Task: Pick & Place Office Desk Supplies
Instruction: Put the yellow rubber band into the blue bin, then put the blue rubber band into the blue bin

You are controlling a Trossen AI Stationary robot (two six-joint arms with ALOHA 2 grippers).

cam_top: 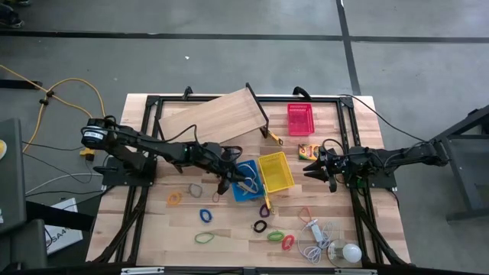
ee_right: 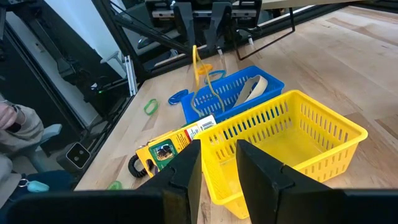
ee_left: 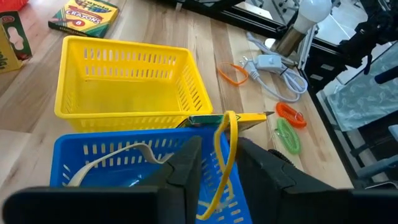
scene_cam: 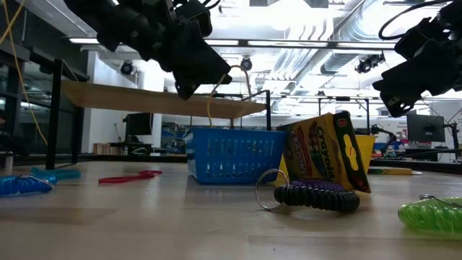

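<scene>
My left gripper (ee_left: 221,144) hovers over the blue basket (ee_left: 93,155), its fingers apart. A yellow rubber band (ee_left: 225,152) stands between them and loops down into the basket, as the right wrist view also shows (ee_right: 194,65). A tan band (ee_left: 118,158) lies inside the blue basket. The yellow basket (cam_top: 275,169) stands beside it, and a crayon box (ee_right: 174,146) leans against the yellow basket's near wall. The red basket (cam_top: 299,118) sits at the far right. My right gripper (cam_top: 309,169) waits open to the right of the yellow basket, with nothing between its fingers. My left gripper has the yellow band's upper part (ee_left: 227,121) between its parted fingers, which slant down over the blue basket from the table's left. The band hangs below them into the basket. I cannot tell whether a finger touches it.
A tilted wooden board (cam_top: 214,116) stands at the far left. A second crayon box (cam_top: 309,150) lies near my right gripper. Loose coloured bands (cam_top: 205,215) and a black coil (scene_cam: 317,196) are scattered toward the near edge. A white bulb with cord (cam_top: 350,252) lies near right.
</scene>
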